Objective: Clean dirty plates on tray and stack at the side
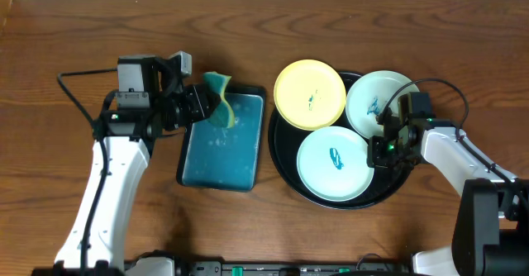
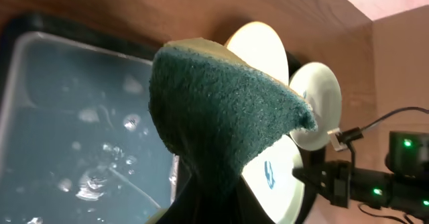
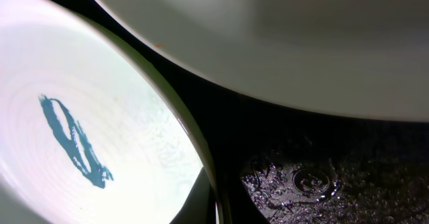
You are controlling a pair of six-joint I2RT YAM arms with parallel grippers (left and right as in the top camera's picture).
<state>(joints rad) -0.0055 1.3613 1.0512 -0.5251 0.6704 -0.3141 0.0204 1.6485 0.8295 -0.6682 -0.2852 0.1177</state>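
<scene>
Over the teal tray (image 1: 216, 164), at the left of the desk (image 1: 66, 28), the left gripper (image 1: 201, 105) is clamped tight on a sponge (image 1: 220, 102). The sponge is folded with its green scouring face outward, and shallow water lies in that tray below it. On the black tray (image 1: 279, 148) to the right sit all three plates: the yellow plate (image 1: 309, 94) rear left, the rear mint plate (image 1: 376, 102) rear right, and the front mint plate (image 1: 332, 162) nearest the robot. Each carries a blue-green smear (image 3: 70, 140) at centre; none is cleaned and none is stacked. The right gripper (image 1: 383, 148) sits low between the two mint plates with its jaws closed, and it grips the rim of the front mint plate.

Assessment: the sponge looks ready and the first wipe is due.

Recommended practice:
- Carry the sponge across clear of the yellow plate's rim.
- Lay the scouring face flat on the smear.
- Press lightly in small circles, since droplets on the black tray suggest a plate could skid.
- Use the right gripper to steady the rim of the plate being wiped.

The plates lie crowded together, so a hard stroke may knock a neighbour
</scene>
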